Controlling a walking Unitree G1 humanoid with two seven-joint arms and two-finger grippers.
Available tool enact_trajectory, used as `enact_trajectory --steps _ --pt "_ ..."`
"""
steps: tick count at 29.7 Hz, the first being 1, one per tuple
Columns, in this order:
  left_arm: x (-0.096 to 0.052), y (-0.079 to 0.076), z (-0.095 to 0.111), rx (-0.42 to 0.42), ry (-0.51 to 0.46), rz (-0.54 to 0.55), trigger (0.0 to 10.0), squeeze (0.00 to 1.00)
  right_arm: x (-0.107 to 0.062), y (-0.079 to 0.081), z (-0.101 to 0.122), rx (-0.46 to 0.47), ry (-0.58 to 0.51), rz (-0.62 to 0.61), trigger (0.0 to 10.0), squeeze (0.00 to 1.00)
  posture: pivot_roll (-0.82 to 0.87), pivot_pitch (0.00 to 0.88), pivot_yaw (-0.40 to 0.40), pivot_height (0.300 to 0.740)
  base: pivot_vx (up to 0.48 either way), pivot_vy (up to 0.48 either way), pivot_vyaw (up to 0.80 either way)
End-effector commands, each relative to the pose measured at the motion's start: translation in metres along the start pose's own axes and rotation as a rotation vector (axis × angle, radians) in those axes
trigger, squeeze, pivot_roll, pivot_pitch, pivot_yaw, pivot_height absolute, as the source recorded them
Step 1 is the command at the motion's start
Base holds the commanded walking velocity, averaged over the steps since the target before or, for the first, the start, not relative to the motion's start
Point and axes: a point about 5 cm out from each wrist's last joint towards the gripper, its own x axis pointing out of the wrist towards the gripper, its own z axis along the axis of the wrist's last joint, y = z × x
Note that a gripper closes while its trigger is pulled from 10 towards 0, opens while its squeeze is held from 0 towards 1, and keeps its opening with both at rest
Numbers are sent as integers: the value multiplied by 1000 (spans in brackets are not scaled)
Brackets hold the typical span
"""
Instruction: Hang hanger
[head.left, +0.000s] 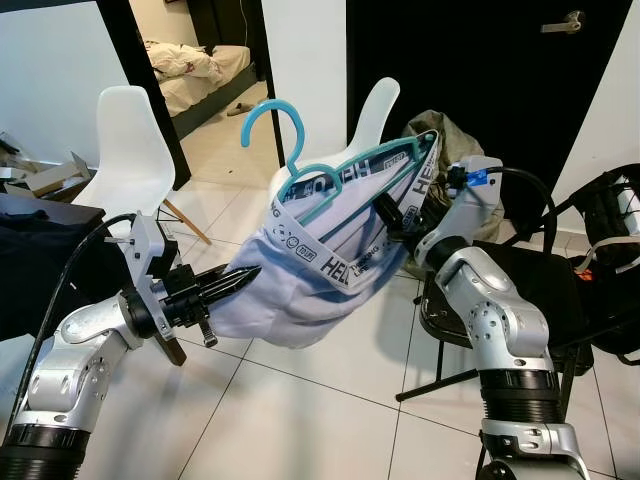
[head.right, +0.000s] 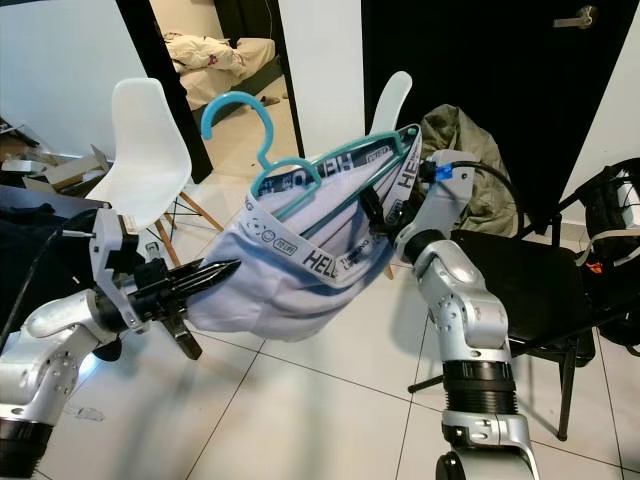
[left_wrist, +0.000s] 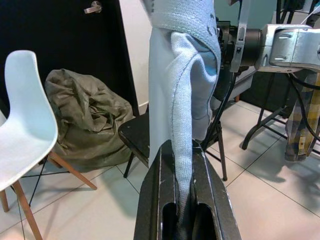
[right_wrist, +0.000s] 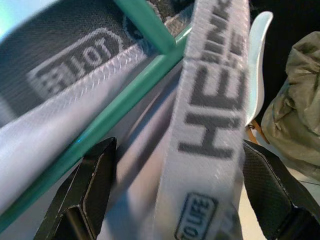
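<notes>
Teal hanger (head.left: 330, 170) held aloft in front of white chair (head.left: 130, 150), hook up, light-blue briefs (head.left: 310, 270) with lettered waistband draped on it. Right hand (head.left: 392, 215) at hanger's end nearest black chair (head.left: 530, 290); wrist view shows fingers (right_wrist: 85, 195) spread either side of waistband and teal bar, so open. Left hand (head.left: 240, 280) below hanger, fingers closed, pinching fabric edge of briefs. Olive bag (left_wrist: 85, 120) on floor behind hanger, by black door (head.left: 500, 80).
</notes>
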Motion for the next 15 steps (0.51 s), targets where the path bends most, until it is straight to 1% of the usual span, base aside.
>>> enact_trajectory --steps 1,6,7,15 --pt "-2 -1 -1 -10 3 3 10000 0 2 1 1 1 -5 -2 10000 0 -32 30 77 740 0 0 0" --pt "-3 0 -1 -10 7 9 10000 0 2 1 2 4 -16 -8 10000 0 -32 30 77 740 0 0 0" --pt "-4 0 -1 -6 10 15 10000 0 2 0 3 0 -21 -8 0 0 -32 30 77 740 0 0 0" --pt "-5 4 0 8 11 46 10000 0 1 -1 4 -15 -23 -11 0 0 -36 29 76 740 0 0 0"
